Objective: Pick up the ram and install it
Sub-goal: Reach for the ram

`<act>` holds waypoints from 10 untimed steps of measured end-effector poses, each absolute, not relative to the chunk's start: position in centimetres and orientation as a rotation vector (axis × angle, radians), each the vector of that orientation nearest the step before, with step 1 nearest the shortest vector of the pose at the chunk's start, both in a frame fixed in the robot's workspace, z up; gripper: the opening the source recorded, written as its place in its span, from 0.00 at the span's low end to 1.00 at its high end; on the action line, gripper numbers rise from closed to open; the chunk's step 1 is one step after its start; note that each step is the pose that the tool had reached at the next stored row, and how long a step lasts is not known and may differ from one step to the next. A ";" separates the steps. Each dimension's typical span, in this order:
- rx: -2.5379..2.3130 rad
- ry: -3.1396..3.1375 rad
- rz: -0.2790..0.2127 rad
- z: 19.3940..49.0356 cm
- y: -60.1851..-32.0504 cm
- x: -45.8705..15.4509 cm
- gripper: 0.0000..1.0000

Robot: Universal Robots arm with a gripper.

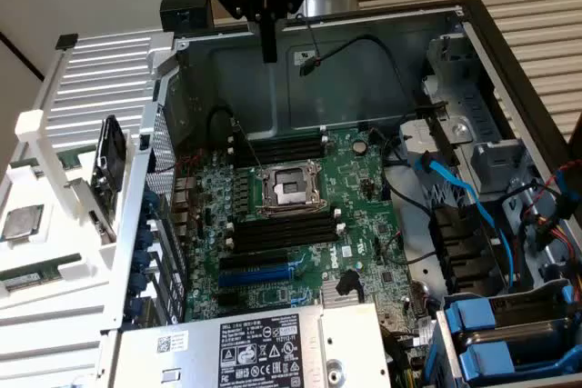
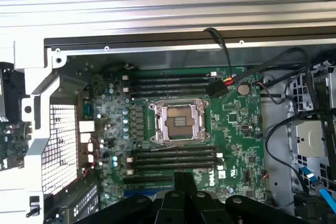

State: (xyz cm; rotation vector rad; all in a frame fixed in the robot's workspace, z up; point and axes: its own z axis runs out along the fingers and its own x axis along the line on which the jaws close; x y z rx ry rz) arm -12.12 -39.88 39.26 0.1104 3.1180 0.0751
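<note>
Exterior view, my gripper [image 1: 268,54] closed on nothing, fingers pressed together, hanging over the back wall of the open computer case [image 1: 364,52], above the green motherboard [image 1: 364,188], the ram [image 1: 35,275] lying flat on the white rack [image 1: 64,295] at the exterior view's left, outside the case, well apart from me.

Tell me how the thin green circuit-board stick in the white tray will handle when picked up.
The flat green ram is a board, so probably stiff and light. It looks thin, so likely fragile if squeezed or bent. Being flat, it shouldn't roll off the white tray.
</note>
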 end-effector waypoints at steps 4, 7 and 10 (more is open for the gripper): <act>0.110 3.118 0.075 39.3 -39.9 -12.1 0.11; 0.110 3.118 0.075 39.3 -39.9 -12.1 0.11; 0.110 3.118 0.075 39.3 -39.9 -12.1 0.11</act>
